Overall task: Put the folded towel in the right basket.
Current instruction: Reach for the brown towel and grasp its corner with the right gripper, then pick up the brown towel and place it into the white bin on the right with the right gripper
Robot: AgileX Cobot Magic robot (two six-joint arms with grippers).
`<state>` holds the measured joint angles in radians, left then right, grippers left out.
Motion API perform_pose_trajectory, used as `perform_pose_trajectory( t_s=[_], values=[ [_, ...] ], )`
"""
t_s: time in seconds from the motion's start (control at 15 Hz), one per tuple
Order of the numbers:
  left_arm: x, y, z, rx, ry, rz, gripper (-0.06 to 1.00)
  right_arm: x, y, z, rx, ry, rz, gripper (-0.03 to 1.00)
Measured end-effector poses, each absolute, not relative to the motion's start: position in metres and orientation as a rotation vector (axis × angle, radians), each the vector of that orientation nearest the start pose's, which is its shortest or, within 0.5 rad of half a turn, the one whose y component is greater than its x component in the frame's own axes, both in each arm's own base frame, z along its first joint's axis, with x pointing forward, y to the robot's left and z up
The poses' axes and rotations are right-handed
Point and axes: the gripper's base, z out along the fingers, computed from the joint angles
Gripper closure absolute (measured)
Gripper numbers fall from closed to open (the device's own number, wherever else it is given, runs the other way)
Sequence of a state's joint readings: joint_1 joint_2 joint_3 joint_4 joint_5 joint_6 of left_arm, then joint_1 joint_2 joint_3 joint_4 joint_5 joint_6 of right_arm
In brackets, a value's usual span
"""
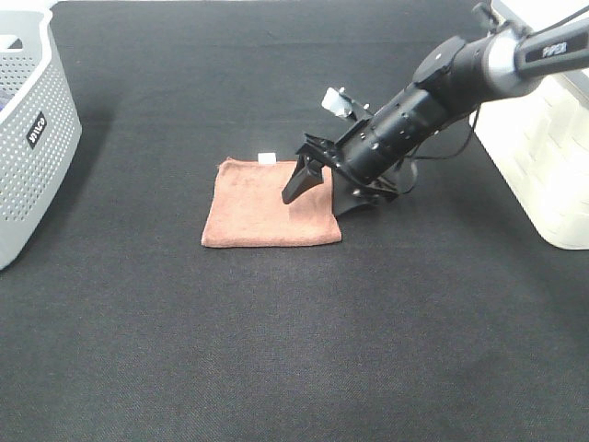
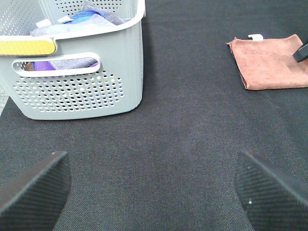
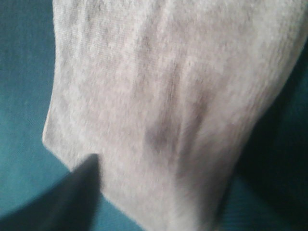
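The folded towel [image 1: 262,212], rust-brown with a white tag [image 1: 267,157] on its far edge, lies flat on the black mat at centre. It also shows in the left wrist view [image 2: 272,60] and fills the right wrist view [image 3: 159,96], washed out to pale grey. My right gripper [image 1: 316,201] is open at the towel's right edge, one finger over the cloth and the other down beside the edge. Two dark fingers show in the right wrist view. The right basket [image 1: 552,166], white, stands at the right edge. My left gripper [image 2: 154,192] is open and empty above bare mat.
A grey perforated basket [image 1: 28,138] with a black label stands at the left edge; the left wrist view [image 2: 77,91] shows cloths inside it. Black mat covers the whole table.
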<state>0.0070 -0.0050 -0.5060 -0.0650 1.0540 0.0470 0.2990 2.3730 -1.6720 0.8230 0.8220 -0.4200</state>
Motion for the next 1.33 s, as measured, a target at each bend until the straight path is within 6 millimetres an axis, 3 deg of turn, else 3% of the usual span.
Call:
perform_pose_trajectory(
  t_s=[0.13, 0.2, 0.27, 0.47, 0.67, 0.73, 1.07, 1.33],
  values=[
    [-0.006, -0.005, 0.28, 0.044, 2.025, -0.043, 0.07, 0.44, 0.188, 0.088, -0.231, 2.796, 0.9, 0.74],
    [-0.006, -0.005, 0.28, 0.044, 2.025, -0.043, 0.07, 0.44, 0.188, 0.088, -0.228, 2.793, 0.896, 0.89],
    [-0.006, -0.005, 0.28, 0.044, 2.025, -0.043, 0.07, 0.44, 0.188, 0.088, -0.228, 2.793, 0.896, 0.95],
    [-0.006, -0.005, 0.28, 0.044, 2.025, -0.043, 0.07, 0.44, 0.189, 0.107, -0.265, 2.759, 0.907, 0.96],
    [-0.006, -0.005, 0.28, 0.044, 2.025, -0.043, 0.07, 0.433, 0.188, 0.165, -0.377, 2.665, 0.91, 0.96],
    [-0.006, -0.005, 0.28, 0.044, 2.025, -0.043, 0.07, 0.433, 0.188, 0.165, -0.377, 2.665, 0.91, 0.96],
    [-0.006, -0.005, 0.28, 0.044, 2.025, -0.043, 0.07, 0.409, 0.17, 0.264, -0.596, 2.693, 0.685, 0.96],
    [-0.006, -0.005, 0.28, 0.044, 2.025, -0.043, 0.07, 0.406, 0.15, 0.343, -0.507, 2.609, 0.407, 0.96]
  ],
)
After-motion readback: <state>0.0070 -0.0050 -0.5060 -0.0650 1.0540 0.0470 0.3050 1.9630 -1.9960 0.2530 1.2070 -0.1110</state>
